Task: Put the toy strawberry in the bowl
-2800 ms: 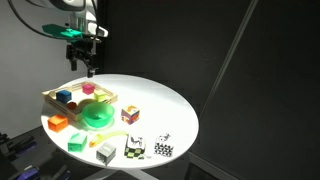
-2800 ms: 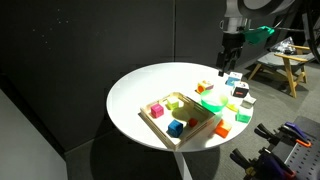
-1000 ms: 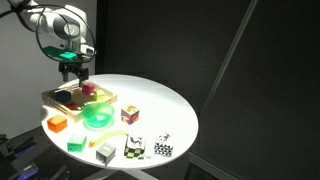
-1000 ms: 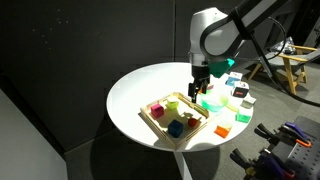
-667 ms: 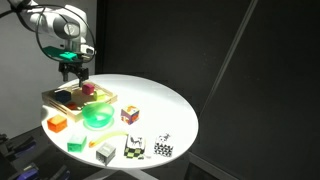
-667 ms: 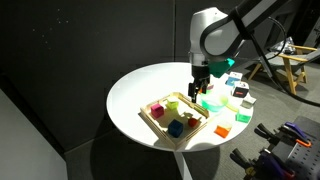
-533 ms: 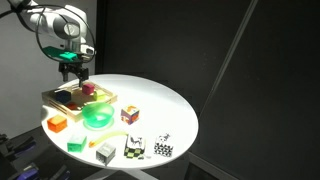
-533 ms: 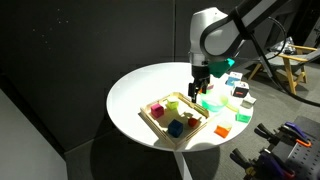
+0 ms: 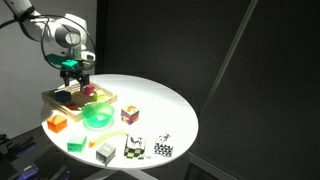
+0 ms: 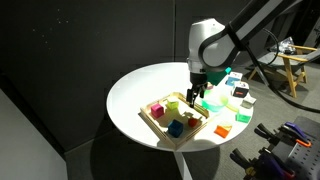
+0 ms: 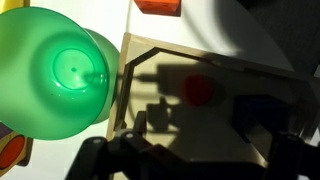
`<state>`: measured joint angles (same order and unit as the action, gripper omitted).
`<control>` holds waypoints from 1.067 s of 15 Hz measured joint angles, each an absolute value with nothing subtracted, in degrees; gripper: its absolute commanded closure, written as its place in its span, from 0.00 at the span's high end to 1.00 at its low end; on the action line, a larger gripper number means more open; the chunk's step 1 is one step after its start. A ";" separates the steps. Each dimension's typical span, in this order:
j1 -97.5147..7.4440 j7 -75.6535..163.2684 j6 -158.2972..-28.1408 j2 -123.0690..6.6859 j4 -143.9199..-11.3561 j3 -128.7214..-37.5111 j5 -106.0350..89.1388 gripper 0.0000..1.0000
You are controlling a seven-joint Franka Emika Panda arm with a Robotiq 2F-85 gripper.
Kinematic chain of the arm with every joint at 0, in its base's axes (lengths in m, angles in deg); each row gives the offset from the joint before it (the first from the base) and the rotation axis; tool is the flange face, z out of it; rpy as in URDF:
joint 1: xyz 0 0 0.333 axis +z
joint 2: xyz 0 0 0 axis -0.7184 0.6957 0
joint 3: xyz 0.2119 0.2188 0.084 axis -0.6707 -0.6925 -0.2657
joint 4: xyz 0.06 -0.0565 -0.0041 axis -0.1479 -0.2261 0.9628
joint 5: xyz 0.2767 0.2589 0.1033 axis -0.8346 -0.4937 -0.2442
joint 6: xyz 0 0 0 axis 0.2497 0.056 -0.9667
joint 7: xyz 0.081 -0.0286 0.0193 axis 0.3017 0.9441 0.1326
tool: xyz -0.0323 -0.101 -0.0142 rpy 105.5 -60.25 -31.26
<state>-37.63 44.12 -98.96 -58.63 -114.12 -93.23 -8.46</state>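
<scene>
The toy strawberry is a small red rounded toy lying in shadow on the floor of the wooden tray. In an exterior view it shows in the tray corner nearest the bowl. The bright green bowl stands on the table against the tray's side and holds nothing. My gripper hangs open and empty just above the tray, over the strawberry, without touching it.
The tray also holds pink, blue and yellow-green blocks. An orange block, a flat green block and several patterned cubes lie near the round table's edge.
My gripper has come down from high above the table's rim to the tray, and in the last half second it has sunk a little lower over the strawberry. Nothing else moved.
</scene>
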 measured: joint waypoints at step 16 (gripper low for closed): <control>-34.93 44.07 -103.41 -50.19 -109.28 -93.01 -7.25 1.00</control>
<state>-34.93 44.07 -103.41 -50.19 -109.28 -93.01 -7.25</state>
